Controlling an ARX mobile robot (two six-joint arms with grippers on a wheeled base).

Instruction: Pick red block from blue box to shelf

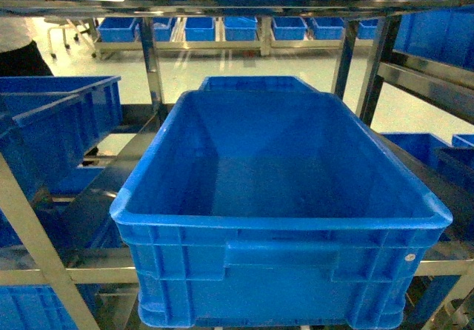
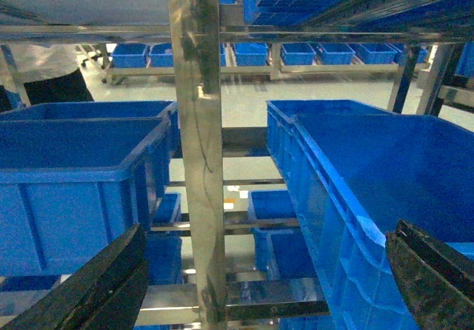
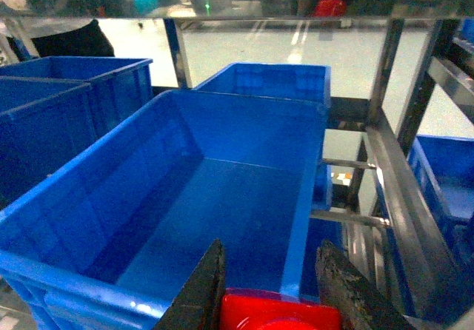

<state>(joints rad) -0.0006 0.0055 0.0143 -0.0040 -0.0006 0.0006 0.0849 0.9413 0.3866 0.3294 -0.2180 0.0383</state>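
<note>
Right wrist view: gripper clamped on red block in front of blue crate (steel shelf around).

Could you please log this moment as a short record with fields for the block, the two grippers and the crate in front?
red block: between the right gripper's fingers, in front of the crate's near rim
right gripper: shut on the red block
left gripper: open, holding nothing
blue crate: on the shelf, inside looks empty
</note>
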